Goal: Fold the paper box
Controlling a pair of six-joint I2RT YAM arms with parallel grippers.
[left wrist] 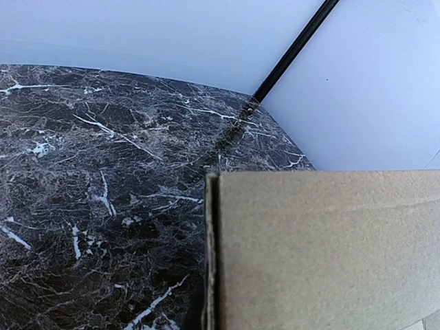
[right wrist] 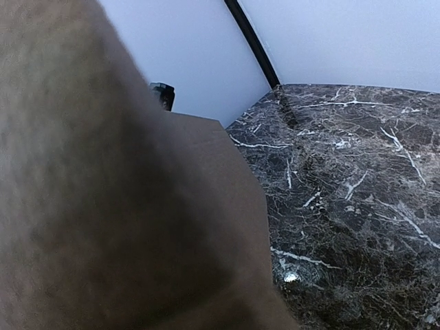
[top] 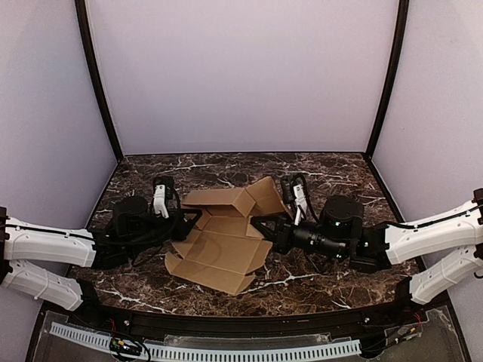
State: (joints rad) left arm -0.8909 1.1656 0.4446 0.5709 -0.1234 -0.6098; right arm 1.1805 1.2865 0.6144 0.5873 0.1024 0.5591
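Observation:
The paper box (top: 223, 245) is a brown cardboard die-cut lying mid-table, its near panels flat and its far flaps raised into a partial fold. My left gripper (top: 193, 219) is shut at the box's left edge, gripping a raised flap. From the right, my right gripper (top: 258, 224) reaches in, shut on a cardboard panel near the middle. In the left wrist view the cardboard (left wrist: 323, 247) fills the lower right and hides the fingers. In the right wrist view a blurred cardboard panel (right wrist: 103, 206) covers the left half and hides those fingers too.
The dark marble table (top: 324, 283) is enclosed by pale walls with black corner posts (top: 98, 83) at the back left and right. A black rail (top: 249, 320) runs along the near edge between the arm bases.

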